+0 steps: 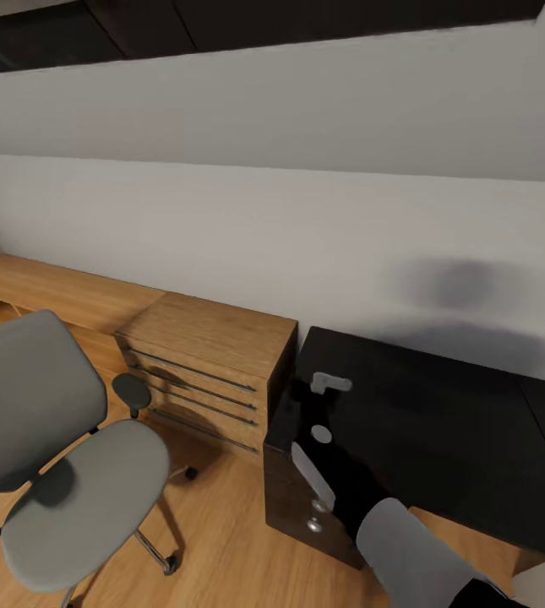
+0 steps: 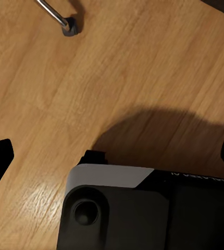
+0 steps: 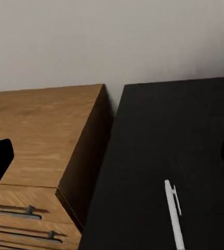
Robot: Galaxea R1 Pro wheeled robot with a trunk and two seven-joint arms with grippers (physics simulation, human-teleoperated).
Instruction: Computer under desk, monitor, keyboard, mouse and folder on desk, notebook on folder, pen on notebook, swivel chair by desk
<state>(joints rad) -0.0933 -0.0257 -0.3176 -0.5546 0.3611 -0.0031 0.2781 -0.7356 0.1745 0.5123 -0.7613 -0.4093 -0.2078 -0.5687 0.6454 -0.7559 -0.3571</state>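
Note:
The swivel chair [image 1: 78, 481], with grey seat and back, stands on the wood floor at the left, its seat bare. At the right, the black desk [image 1: 441, 414] runs along the grey wall. My right arm [image 1: 407, 549] reaches over the desk's left end. In the right wrist view, the right gripper [image 3: 114, 159] is open above the desk top [image 3: 179, 135], and the white pen [image 3: 173, 213] lies on the top just ahead of it. The left gripper [image 2: 112, 156] hangs open over the floor, holding nothing.
A light wooden drawer chest [image 1: 213, 338] stands between chair and desk, a narrow gap from the desk's left end [image 3: 44, 130]. A black drawer cabinet [image 1: 302, 507] sits under that end. A low wooden bench [image 1: 52, 287] runs along the wall. One chair castor [image 2: 70, 26] is near my base [image 2: 133, 208].

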